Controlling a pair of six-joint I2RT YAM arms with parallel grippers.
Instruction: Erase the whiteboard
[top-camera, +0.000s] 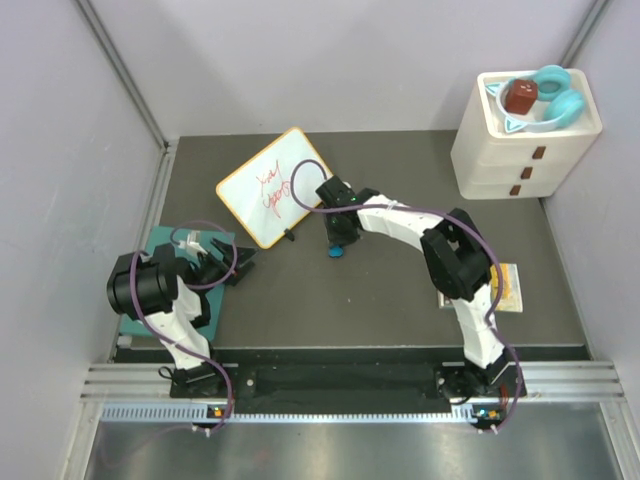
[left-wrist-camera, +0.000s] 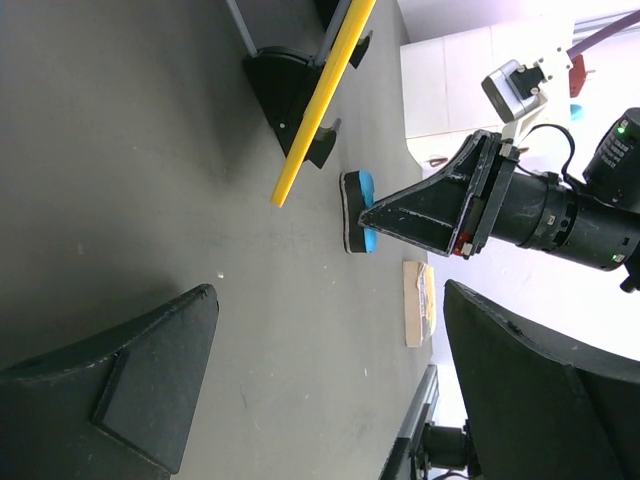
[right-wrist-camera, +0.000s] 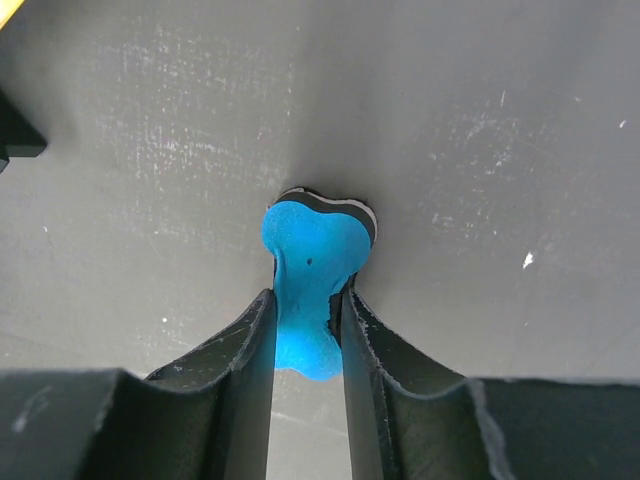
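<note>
The whiteboard (top-camera: 272, 187) stands tilted on small black feet at the back left of the dark table, with red handwriting on it. In the left wrist view only its orange rim (left-wrist-camera: 320, 95) and its feet show. My right gripper (top-camera: 337, 240) is just right of the board's near corner, shut on a blue eraser (top-camera: 337, 252). In the right wrist view the fingers (right-wrist-camera: 240, 350) pinch the eraser's (right-wrist-camera: 312, 245) narrow waist, with its black felt side against the table. My left gripper (top-camera: 228, 266) is open and empty, low over the table at the left (left-wrist-camera: 330, 340).
A teal mat (top-camera: 163, 240) lies under the left arm. A colourful booklet (top-camera: 512, 287) lies at the right beside the right arm's base, and it also shows in the left wrist view (left-wrist-camera: 418, 300). A white drawer unit (top-camera: 520, 150) with teal headphones and a small brown block on top stands at the back right.
</note>
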